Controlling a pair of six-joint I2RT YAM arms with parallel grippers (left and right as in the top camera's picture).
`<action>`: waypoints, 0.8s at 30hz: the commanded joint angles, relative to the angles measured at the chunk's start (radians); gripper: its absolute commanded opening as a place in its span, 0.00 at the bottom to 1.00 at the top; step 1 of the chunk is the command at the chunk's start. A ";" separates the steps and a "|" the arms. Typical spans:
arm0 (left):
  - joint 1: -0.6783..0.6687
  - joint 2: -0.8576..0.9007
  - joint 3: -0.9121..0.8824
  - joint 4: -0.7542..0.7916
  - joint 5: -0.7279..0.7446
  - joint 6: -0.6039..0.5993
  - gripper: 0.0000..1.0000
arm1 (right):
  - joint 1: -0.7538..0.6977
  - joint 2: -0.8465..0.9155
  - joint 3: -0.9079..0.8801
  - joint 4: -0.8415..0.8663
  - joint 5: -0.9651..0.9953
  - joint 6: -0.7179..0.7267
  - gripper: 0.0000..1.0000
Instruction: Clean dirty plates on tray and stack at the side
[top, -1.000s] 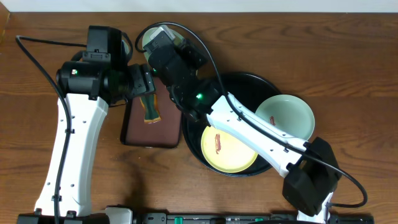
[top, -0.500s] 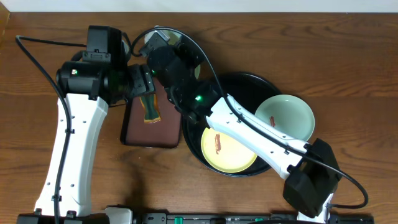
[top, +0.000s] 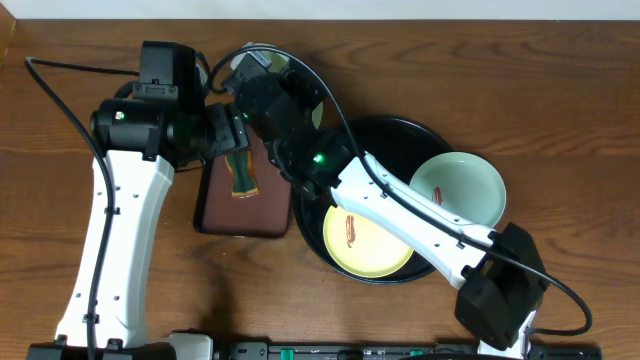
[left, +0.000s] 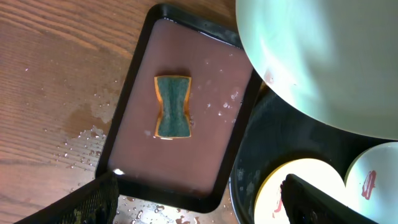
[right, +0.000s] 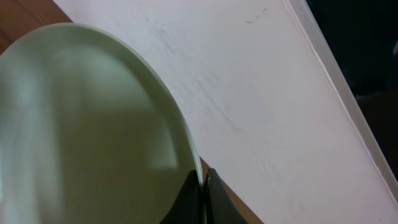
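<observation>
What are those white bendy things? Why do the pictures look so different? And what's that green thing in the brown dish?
They are robot arms, a left arm and a right arm, at a wooden table. One picture looks down from above. The other two come from small cameras on the arms' wrists. The right gripper is shut, pinching the rim of a pale blue-green plate and holding it up. The left gripper is open and holds nothing. It hangs over a brown tray with a sponge on it. On the round black tray sit a yellow plate and another blue-green plate, both with red smears.
</observation>
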 joint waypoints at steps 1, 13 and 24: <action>0.003 -0.002 0.013 -0.003 0.002 0.010 0.85 | 0.010 -0.031 0.022 0.006 0.017 -0.008 0.01; 0.003 -0.002 0.013 -0.004 0.002 0.010 0.84 | 0.010 -0.031 0.022 0.008 0.017 -0.008 0.01; 0.003 -0.002 0.013 -0.003 0.002 0.010 0.84 | 0.009 -0.031 0.022 0.005 0.028 -0.054 0.01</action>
